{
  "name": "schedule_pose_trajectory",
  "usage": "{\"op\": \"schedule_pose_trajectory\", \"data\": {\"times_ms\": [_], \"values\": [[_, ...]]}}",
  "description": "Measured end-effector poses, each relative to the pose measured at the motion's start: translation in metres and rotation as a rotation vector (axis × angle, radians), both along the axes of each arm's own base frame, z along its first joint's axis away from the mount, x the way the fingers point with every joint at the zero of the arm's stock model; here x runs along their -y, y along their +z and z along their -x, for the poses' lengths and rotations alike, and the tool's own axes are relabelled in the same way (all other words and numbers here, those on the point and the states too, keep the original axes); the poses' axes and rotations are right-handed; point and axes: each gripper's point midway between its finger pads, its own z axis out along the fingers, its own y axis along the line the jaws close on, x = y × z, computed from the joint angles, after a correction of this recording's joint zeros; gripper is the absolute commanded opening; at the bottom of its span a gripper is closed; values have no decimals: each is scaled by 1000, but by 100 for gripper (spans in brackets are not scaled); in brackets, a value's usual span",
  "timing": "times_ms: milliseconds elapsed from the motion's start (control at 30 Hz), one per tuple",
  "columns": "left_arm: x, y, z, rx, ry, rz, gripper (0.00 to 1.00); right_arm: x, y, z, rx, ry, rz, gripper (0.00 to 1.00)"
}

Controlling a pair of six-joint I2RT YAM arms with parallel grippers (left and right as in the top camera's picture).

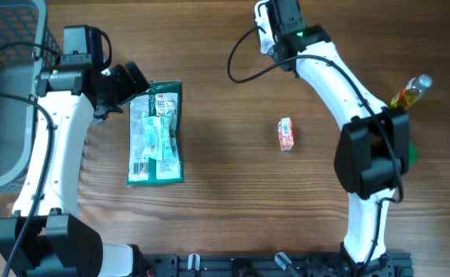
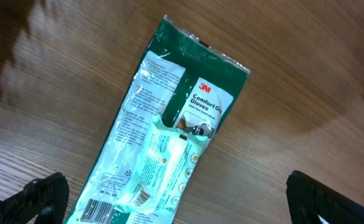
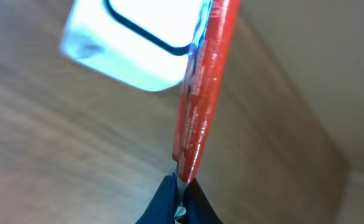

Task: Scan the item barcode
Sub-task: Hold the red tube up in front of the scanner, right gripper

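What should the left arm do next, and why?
Probably lower the left gripper onto the glove pack and close: its jaws stand wide open above the pack, which lies flat and ungripped.

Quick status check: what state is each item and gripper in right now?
Glove packet: flat on the table, printed side up.
Left gripper: open above the glove packet, not gripping.
Right gripper: shut on the red packet.
Red packet: pinched by one edge.
Small packet: lying on the table, untouched.
Bottle: pose unclear.
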Motion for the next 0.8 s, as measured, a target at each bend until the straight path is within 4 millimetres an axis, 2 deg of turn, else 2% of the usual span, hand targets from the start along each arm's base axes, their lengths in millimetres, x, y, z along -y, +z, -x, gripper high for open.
{"op": "schedule_pose_trajectory", "data": {"times_ms": [133,533,567,700,800], "values": [[0,0,0,0,0,0,100,8,-9,-13,37,-15,78,4],[0,0,0,0,0,0,100,12,-7,-17,2,100,216,4],[0,0,0,0,0,0,100,14,-12,-17,-7,98,231,4],[0,0,0,0,0,0,100,21,-52,-12,-97,100,294,4],[0,0,0,0,0,0,100,19,-54,-9,-91,69,281,4]]}}
